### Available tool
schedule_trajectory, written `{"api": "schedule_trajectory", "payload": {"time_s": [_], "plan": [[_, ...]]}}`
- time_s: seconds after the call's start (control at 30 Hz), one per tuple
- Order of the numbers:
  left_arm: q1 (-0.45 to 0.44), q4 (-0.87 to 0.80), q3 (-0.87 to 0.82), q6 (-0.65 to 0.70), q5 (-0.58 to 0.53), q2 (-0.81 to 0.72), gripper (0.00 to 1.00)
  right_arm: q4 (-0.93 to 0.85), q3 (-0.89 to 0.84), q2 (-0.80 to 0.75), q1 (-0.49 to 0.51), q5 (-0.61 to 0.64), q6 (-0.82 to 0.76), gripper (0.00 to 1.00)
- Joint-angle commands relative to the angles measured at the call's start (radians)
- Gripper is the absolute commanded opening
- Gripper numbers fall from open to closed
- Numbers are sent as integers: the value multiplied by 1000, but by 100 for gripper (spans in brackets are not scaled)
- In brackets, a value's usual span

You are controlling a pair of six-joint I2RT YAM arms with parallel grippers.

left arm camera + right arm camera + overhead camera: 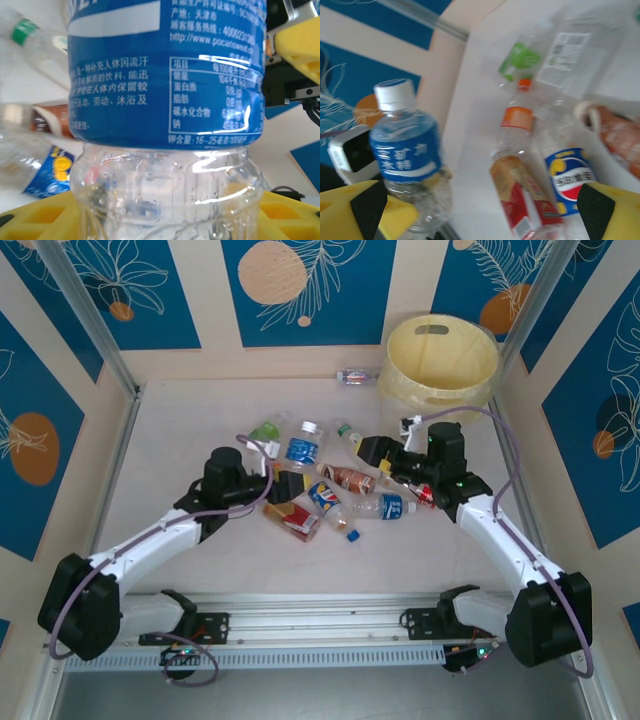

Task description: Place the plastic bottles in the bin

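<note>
Top external shows the big yellow bin (pixel 442 386) at the far right corner of the desk (pixel 180 440). Every bottle I can see is outside it. One small bottle (pixel 356 377) lies just beside the bin. The other plastic bottles (pixel 345 490) lie in a heap in the middle of the desk. The left tool (pixel 290 483) is squeezed onto a blue bottle (pixel 165 75) with a white cap and holds it roughly level. The right tool (pixel 481 206) is wide open and holds nothing, close to the heap.
</note>
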Motion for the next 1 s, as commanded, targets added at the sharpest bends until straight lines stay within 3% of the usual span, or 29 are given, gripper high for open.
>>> {"api": "schedule_trajectory", "payload": {"time_s": [0.0,0.53,0.6,0.67,0.73,0.97], "plan": [[-39,112,72,13,79,51,39,102,56,14,44,-84,47,100],[-137,140,178,65,125,176,41,170,86,118,141,-2,99,99],[-139,129,181,66,115,180,41,152,97,124,144,3,94,95],[-141,120,180,66,93,179,41,142,94,120,144,5,89,81],[-141,109,183,69,86,184,41,136,89,115,145,-2,80,74],[-141,88,204,71,91,205,44,63,122,118,147,-7,2,58]]}}
